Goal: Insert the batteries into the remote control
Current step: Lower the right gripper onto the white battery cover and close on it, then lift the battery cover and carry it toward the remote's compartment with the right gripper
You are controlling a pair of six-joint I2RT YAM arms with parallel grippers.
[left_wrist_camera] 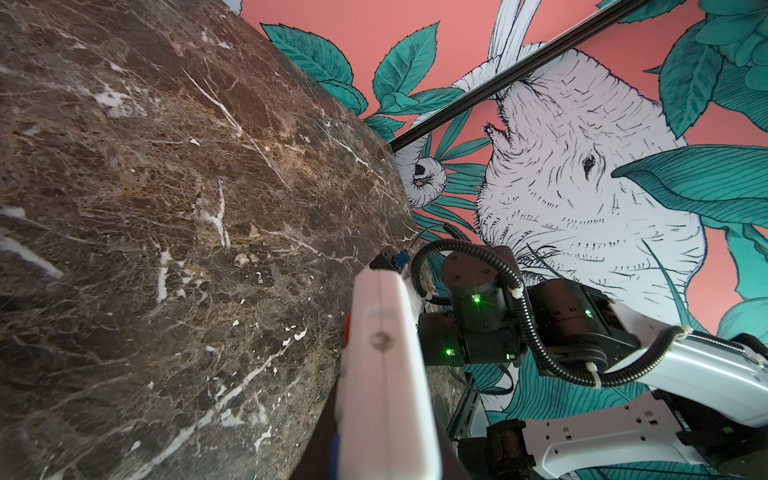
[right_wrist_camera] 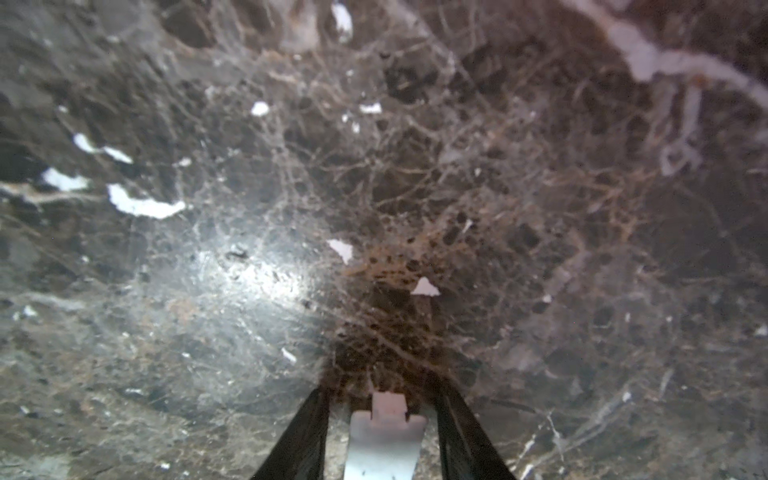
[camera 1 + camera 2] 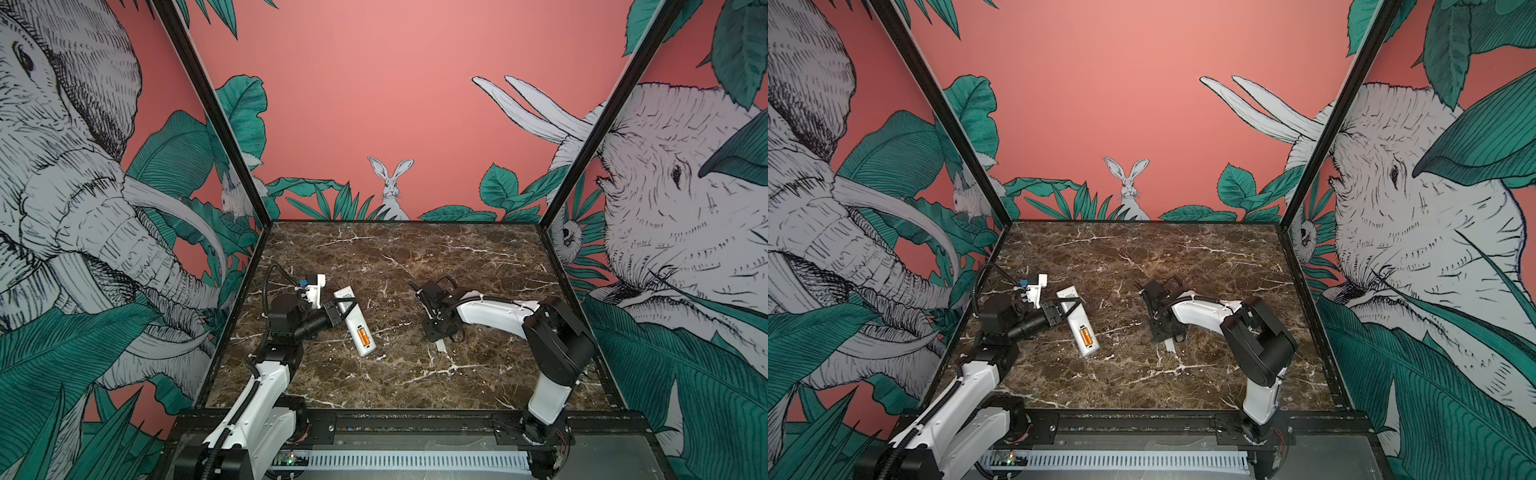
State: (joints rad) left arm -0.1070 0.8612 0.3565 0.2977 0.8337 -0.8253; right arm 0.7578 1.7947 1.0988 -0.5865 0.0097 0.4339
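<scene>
Dark brown marble tabletop (image 3: 415,257), white veins, glossy. Left of centre, the white remote control (image 3: 354,322) lies back-up and slanted, orange batteries (image 3: 363,336) showing in its open bay. Right of centre, well apart, a small white cover piece (image 2: 384,440) lies flat on the marble.

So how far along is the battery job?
Done: the batteries sit in the open bay of the remote. In hand: left gripper clamps the remote; right gripper straddles the white cover lying on the table, not visibly gripping. Left: lift cover, close the bay.
</scene>
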